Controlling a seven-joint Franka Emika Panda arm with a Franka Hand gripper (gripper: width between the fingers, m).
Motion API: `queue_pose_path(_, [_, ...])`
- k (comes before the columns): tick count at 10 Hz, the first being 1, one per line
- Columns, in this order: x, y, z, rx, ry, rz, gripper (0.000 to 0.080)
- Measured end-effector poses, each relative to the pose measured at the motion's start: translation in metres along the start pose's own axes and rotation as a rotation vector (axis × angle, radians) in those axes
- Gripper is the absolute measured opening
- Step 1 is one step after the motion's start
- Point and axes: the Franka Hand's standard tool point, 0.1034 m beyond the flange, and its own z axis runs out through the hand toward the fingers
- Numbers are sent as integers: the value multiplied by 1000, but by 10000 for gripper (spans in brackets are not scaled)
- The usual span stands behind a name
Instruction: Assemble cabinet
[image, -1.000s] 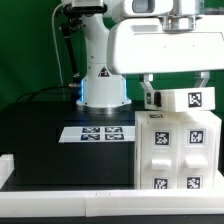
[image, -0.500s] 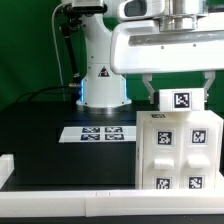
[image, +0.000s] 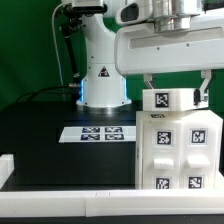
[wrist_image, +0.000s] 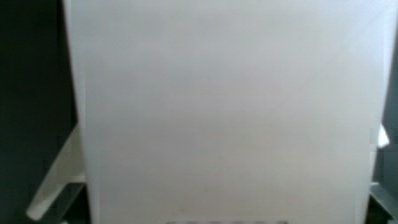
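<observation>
The cabinet (image: 180, 155), a large white box with several square tags on its front, stands at the exterior view's right. My gripper (image: 176, 92) hangs just above its top and is shut on a small white tagged panel (image: 168, 101). The panel sits on or just over the box's top edge; I cannot tell whether they touch. One finger (image: 150, 92) shows on each side of the panel. In the wrist view the panel (wrist_image: 222, 100) fills nearly the whole picture, with a finger (wrist_image: 59, 192) at its edge.
The marker board (image: 98, 132) lies flat on the black table, to the left of the cabinet. The white robot pedestal (image: 101, 85) stands behind it. A white rim (image: 60, 200) runs along the table's front edge.
My gripper has kept the tagged panel in nearly the same place at the top of the cabinet. The cabinet itself has not moved.
</observation>
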Motion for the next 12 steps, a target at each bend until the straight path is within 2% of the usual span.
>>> queue_pose_path(3, [-1, 0, 1, 35, -21, 351, 544])
queue_pose_path(7, [-2, -1, 0, 39, -42, 661, 544])
queue_pose_path(10, [-1, 1, 1, 33, -57, 891, 544])
queue_pose_path(12, [-1, 1, 2, 23, -70, 947, 544])
